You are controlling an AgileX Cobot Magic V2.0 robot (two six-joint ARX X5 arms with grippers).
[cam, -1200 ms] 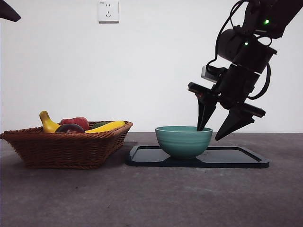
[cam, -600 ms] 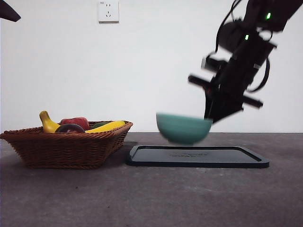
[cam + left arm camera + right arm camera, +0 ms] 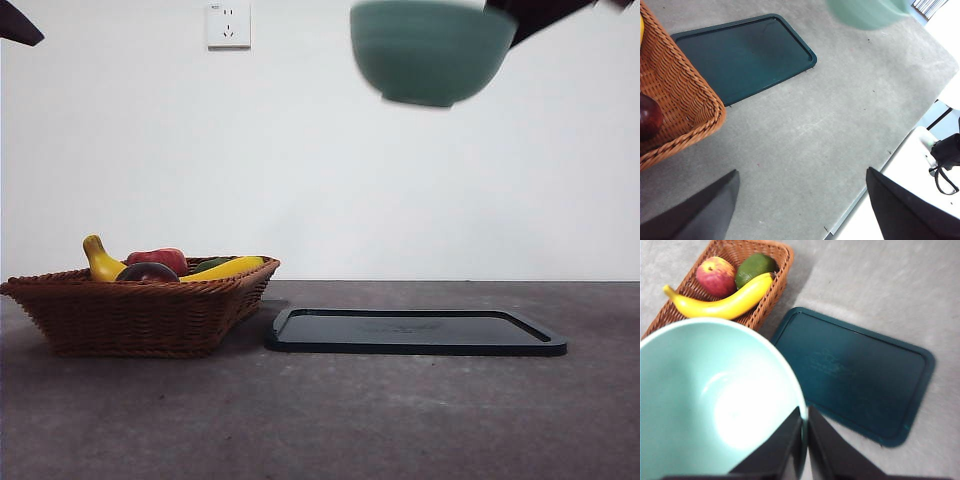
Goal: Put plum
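one right pincer (image 3: 804,440) pinches the bowl (image 3: 715,400) rim high above the tray (image 3: 415,332)

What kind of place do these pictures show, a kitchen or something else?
Probably a robot test room, not a kitchen: a bare white wall with one socket, a grey table, and staged props, a brown wicker basket of fruit and a dark green tray.

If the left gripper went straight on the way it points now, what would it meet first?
Most likely bare table. The left gripper, jaws wide apart, points down at open grey surface beside the basket, short of the tray. Depth is hard to judge.
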